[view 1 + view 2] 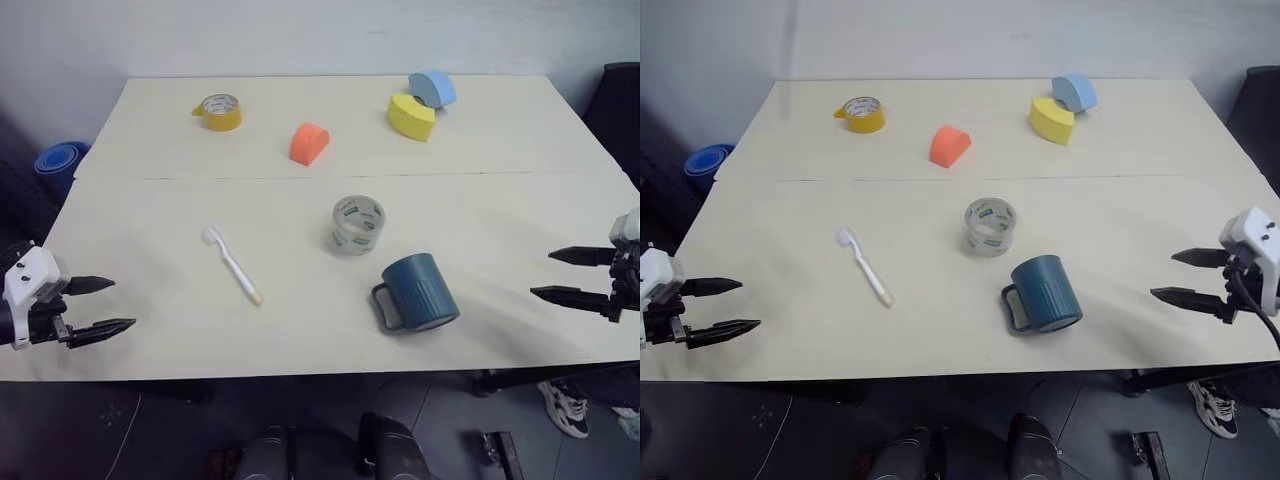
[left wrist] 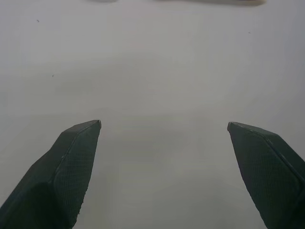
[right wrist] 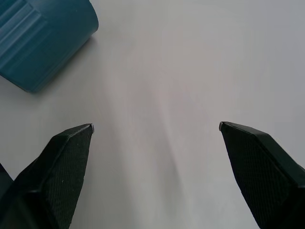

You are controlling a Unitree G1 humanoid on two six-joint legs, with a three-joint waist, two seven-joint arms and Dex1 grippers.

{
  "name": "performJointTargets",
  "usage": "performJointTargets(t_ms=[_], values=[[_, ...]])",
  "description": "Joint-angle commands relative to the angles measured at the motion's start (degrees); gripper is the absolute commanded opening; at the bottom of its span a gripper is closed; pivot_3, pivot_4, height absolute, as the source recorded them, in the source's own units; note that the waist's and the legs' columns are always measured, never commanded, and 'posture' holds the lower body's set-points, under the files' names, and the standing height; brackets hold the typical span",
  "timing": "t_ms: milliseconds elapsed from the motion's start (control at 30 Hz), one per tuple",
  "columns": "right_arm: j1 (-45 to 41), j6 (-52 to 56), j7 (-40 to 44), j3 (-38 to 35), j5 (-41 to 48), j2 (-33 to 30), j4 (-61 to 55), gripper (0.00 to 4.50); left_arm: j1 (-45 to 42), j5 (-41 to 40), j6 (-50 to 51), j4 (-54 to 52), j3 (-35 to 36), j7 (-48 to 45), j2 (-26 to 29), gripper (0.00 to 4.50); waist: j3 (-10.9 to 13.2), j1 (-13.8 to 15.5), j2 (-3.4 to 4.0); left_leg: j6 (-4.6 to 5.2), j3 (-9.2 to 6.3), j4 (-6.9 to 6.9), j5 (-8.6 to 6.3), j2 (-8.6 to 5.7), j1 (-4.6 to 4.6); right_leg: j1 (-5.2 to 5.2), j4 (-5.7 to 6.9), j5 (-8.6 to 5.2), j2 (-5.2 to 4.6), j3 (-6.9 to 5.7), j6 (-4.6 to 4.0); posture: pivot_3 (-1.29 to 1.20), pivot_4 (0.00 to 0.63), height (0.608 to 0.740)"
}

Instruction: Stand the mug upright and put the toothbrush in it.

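Clear tape roll stands between toothbrush and mug.

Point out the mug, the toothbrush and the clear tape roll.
mug (image 1: 420, 288): left eye view, on its ribbed side.
toothbrush (image 1: 233, 267): left eye view, mid-handle.
clear tape roll (image 1: 358, 225): left eye view, on its outer band.
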Motion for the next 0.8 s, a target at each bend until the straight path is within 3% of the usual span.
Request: performJointTargets(t_ms=[33,533,667,800], values=[[-0.11,-0.52,-0.32,-2.07,0.49,-0.03,-0.54,4.42,-0.53,0.16,-1.05,0.1,0.41,-0.07,0.28,4.5,0.0,0.0,0.0,-0.01,0.0,0.0,0.0,0.0,0.0,0.0,0.0,0.0,0.01,0.0,0.0,0.0,0.15,0.74],[-3.77,2.65,-2.0,-1.11,1.6,0.17,-1.46,4.42,-3.93,-2.63,3.87,-3.91,-0.59,3.27,-2.03,4.5,0.0,0.11,0.0,-0.03,0.17,0.01,-0.03,0.04,0.02,-0.08,0.02,0.0,0.05,0.17,-0.01,0.0,0.15,0.74],[-5.54,6.08,-2.69,-1.03,3.64,0.19,-6.24,4.42,-4.12,-8.05,10.63,-11.2,0.62,2.74,-2.49,4.5,0.0,0.18,0.0,-0.03,0.17,0.01,-0.03,0.04,0.01,-0.09,0.04,0.0,0.05,0.17,-0.01,0.0,0.15,0.74],[-16.94,11.74,-6.78,4.83,5.54,3.27,-12.86,4.42,-10.12,-17.21,21.36,-21.37,0.65,5.68,-2.0,4.5,0.0,0.0,0.0,-0.04,0.19,0.06,-0.03,0.06,0.02,-0.11,0.08,0.0,0.06,0.25,-0.01,0.0,0.15,0.74]])
